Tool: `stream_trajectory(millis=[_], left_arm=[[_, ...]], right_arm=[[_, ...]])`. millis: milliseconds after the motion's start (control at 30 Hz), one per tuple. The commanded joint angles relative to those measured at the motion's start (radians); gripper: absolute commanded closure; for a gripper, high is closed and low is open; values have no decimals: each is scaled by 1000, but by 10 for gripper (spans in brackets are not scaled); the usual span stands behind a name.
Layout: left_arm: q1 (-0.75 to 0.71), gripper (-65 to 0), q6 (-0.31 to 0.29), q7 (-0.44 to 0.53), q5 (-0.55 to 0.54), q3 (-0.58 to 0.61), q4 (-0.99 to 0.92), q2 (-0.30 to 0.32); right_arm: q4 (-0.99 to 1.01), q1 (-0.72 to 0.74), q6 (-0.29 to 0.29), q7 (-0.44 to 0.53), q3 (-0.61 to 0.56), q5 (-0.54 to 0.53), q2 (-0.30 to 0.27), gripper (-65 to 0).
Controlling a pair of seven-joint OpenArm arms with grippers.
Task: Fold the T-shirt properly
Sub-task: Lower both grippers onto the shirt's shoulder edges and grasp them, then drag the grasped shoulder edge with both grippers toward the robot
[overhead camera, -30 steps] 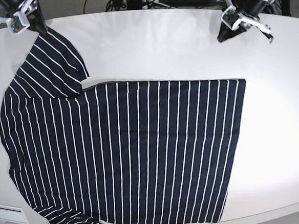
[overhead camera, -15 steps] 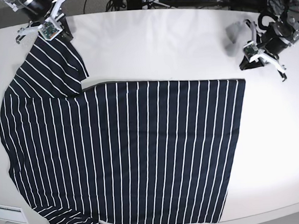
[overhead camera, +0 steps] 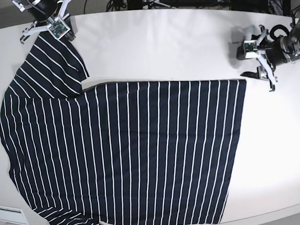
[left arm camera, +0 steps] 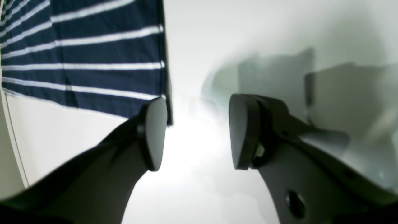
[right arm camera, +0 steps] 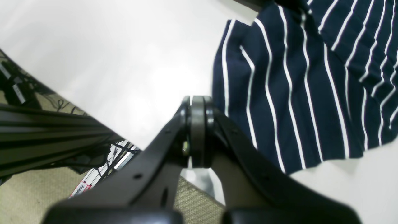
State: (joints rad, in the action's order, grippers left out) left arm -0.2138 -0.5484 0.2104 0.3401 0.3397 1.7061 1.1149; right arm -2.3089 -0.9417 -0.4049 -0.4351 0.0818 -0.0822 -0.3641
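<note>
Striped cloth, the T-shirt (overhead camera: 127,150) lies flat across the white table (overhead camera: 160,45). Left claw (left arm camera: 196,130) stands apart just off the hem corner; right claw (right arm camera: 199,133) is pressed together, empty, beside the sleeve. Best to slide one finger under the hem corner before pinching

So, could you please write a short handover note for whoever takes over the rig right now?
Left tool: open, empty, well above the table beside the T-shirt hem corner.
Right tool: shut, empty, beside the far sleeve's edge; contact with the cloth cannot be told.
T-shirt: spread flat, striped, one sleeve angled toward the far edge, the near sleeve at the front edge.
Done: no fold visible.
Left: grasp the cloth and make every fold.
</note>
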Motion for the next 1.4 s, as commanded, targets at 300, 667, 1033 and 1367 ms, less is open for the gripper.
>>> stream_trajectory(millis=[300,667,1033,1367], left_arm=[[339,-334,63,0,75,403,-139,4],[538,-334,63,-4,108,632,-246,-117],[538,0,150,-115,44,634,-253,-120],[538,0,150,-114,44,634,-253,-120]], right_arm=[[-14,-8,-3,15,4,-2,-6,0],[-11,-8,-7,14,4,10,-7,-116],[162,81,-14,16,4,9,-7,-347],[336,172,-19,19,4,39,-8,-347]])
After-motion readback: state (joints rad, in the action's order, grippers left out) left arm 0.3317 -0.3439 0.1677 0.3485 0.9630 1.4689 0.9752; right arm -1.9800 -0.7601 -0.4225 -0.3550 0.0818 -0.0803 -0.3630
